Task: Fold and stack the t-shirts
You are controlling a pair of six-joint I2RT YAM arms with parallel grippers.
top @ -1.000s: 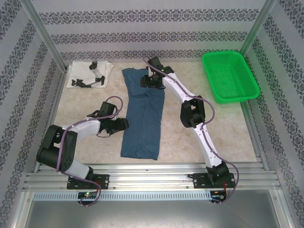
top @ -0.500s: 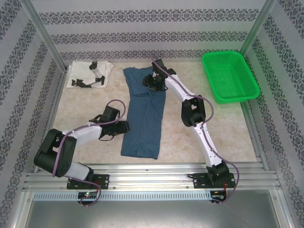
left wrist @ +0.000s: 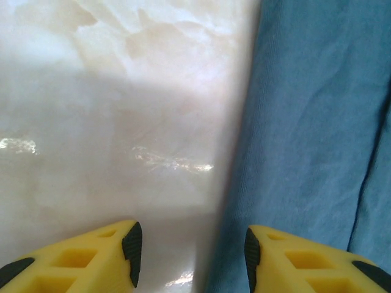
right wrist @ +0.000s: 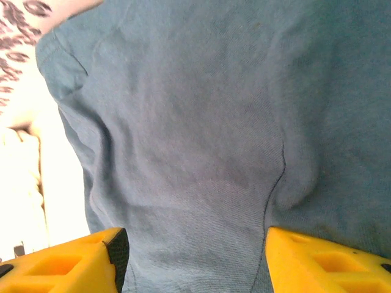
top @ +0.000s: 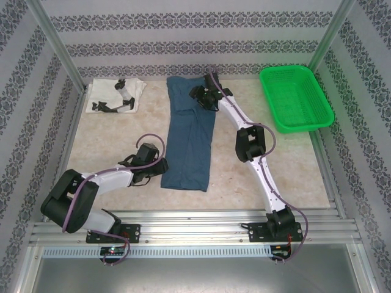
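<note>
The dark blue-teal t-shirt [top: 188, 140] lies folded lengthwise as a long strip running from the back wall toward the near edge of the table [top: 104, 131]. The white t-shirt [top: 115, 96] with black marks sits folded at the far left corner. My left gripper [top: 160, 166] is low at the strip's near left edge. Its jaws are open in the left wrist view [left wrist: 192, 250], one finger over bare table and the other over the blue cloth [left wrist: 311, 122]. My right gripper [top: 201, 96] hovers open over the strip's far part, with flat blue cloth [right wrist: 201, 122] between its fingers [right wrist: 195, 259].
A bright green mesh basket [top: 296, 97] stands at the far right corner. Patterned walls and metal posts close in the table on three sides. Bare table lies to the right of the strip and between the strip and the white shirt.
The blue shirt has slid toward the back wall and a little to the right. My right gripper moved back and right with it. My left gripper moved slightly nearer, to the shirt's near left edge.
</note>
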